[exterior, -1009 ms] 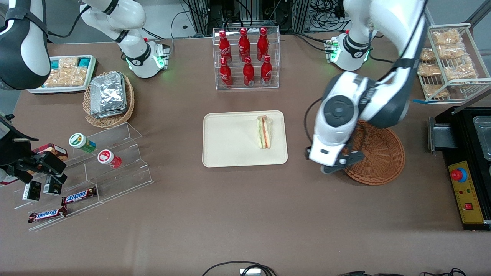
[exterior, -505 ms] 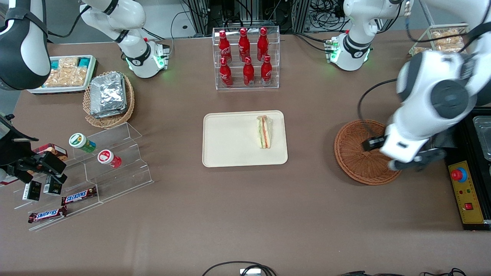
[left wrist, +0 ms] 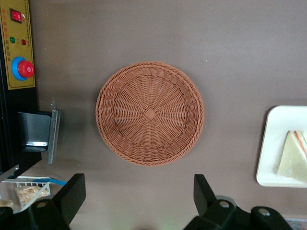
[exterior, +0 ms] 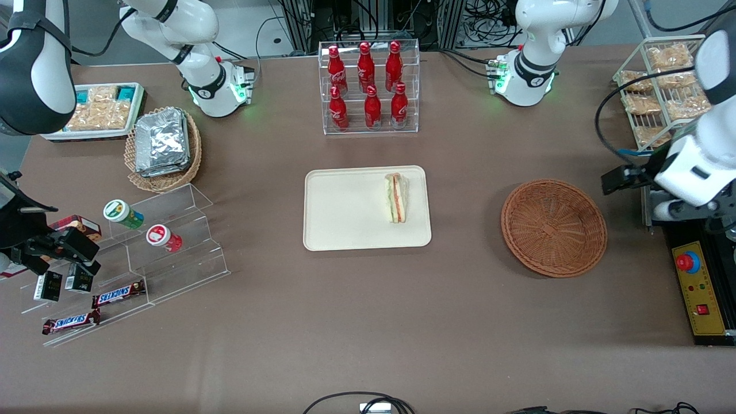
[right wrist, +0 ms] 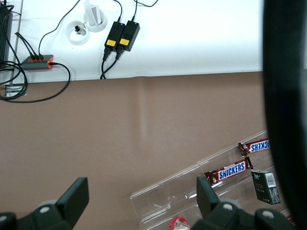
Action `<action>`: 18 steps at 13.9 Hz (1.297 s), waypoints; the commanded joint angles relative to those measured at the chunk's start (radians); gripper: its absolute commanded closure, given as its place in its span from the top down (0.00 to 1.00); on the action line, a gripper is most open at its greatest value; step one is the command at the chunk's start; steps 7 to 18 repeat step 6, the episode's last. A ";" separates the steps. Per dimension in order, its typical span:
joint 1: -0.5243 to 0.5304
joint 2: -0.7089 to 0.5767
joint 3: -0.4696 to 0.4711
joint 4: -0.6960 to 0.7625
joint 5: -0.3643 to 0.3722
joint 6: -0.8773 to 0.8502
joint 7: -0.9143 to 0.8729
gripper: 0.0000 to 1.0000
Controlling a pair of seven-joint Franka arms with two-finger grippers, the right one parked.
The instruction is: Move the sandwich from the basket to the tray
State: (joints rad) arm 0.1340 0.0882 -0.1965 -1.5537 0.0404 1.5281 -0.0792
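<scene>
The sandwich (exterior: 395,198), a white wedge with orange and green filling, lies on the cream tray (exterior: 345,224) at the end nearest the basket. It also shows in the left wrist view (left wrist: 292,160) on the tray (left wrist: 276,143). The reddish-brown basket (exterior: 554,227) is empty; the left wrist view shows its bare woven floor (left wrist: 149,113). My left arm's gripper (exterior: 690,210) hangs high toward the working arm's end of the table, beside the basket and above the black box's edge. In the wrist view the gripper (left wrist: 135,191) is open and empty.
A clear rack of red bottles (exterior: 371,86) stands farther from the camera than the tray. A tan basket of foil packets (exterior: 164,146), a white snack tray (exterior: 98,112) and an acrylic step stand (exterior: 144,247) lie toward the parked arm's end. A wire snack rack (exterior: 667,92) and black control box (exterior: 698,287) flank the gripper.
The left arm has swung from over the basket's tray-side edge, across the basket, out toward the working arm's end of the table. The sandwich has stayed on the tray.
</scene>
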 commanded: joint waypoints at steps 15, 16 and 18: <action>0.010 -0.068 -0.012 -0.005 -0.019 -0.042 0.176 0.99; 0.010 -0.068 -0.012 -0.005 -0.019 -0.042 0.176 0.99; 0.010 -0.068 -0.012 -0.005 -0.019 -0.042 0.176 0.99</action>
